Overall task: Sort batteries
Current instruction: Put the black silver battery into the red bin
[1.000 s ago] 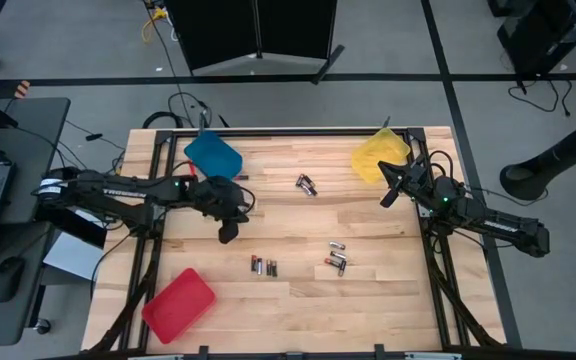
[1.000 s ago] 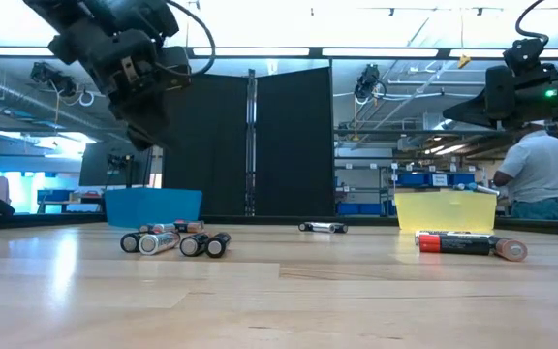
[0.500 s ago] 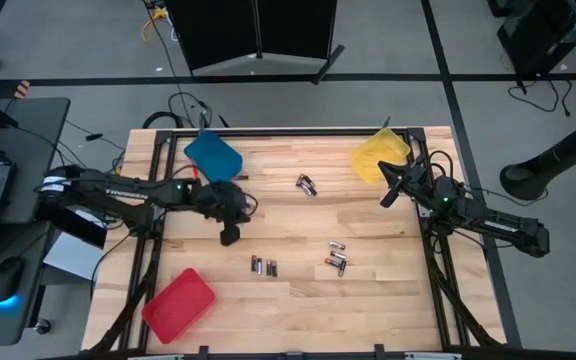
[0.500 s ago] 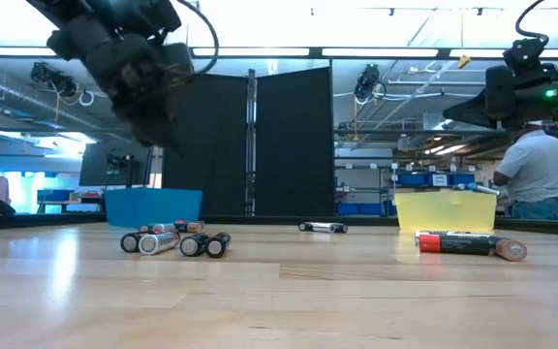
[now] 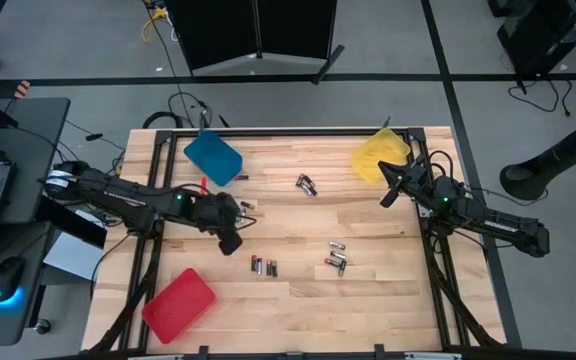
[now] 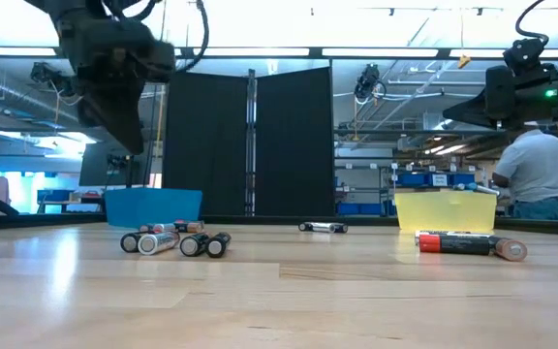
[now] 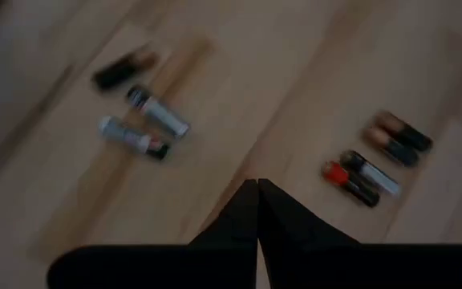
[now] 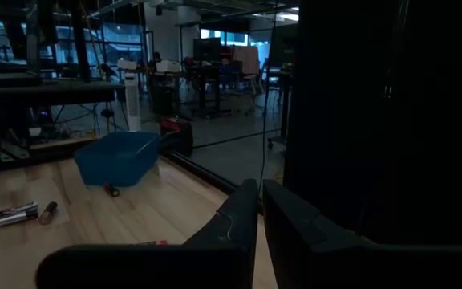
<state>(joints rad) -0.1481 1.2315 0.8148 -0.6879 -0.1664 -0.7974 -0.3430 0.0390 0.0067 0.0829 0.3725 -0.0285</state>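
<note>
1. We see the red tray (image 5: 178,304) at the table's (image 5: 368,300) near-left corner, nothing visible in it.
2. Four batteries (image 5: 263,266) lie side by side near the table's centre, a bit toward the near edge; in the low view they're the cluster (image 6: 172,241) on the wood, w/ more cells close behind.
3. Left gripper (image 5: 230,243) hangs above the table just left of that group, not touching any cell. Left wrist view: its fingers (image 7: 239,229) are pressed together tip to tip, nothing between them.
4. Another battery group (image 5: 337,259) sits right of centre, approx. four cells, one w/ a red end; wrist view shows them (image 7: 375,160) loosely bunched.
5. Three more batteries (image 5: 306,184) lie past the centre, toward the far edge, touching each other.
6. Right gripper (image 5: 392,187) waits over the far-right part of the table, beside the yellow tray (image 5: 378,157). Right wrist view: its fingers (image 8: 235,213) are closed, holding nothing.
7. Blue tray (image 5: 213,157) is at the far-left corner.
8. Low view: a person (image 6: 538,174) stands in the room beyond the table's right side.
</note>
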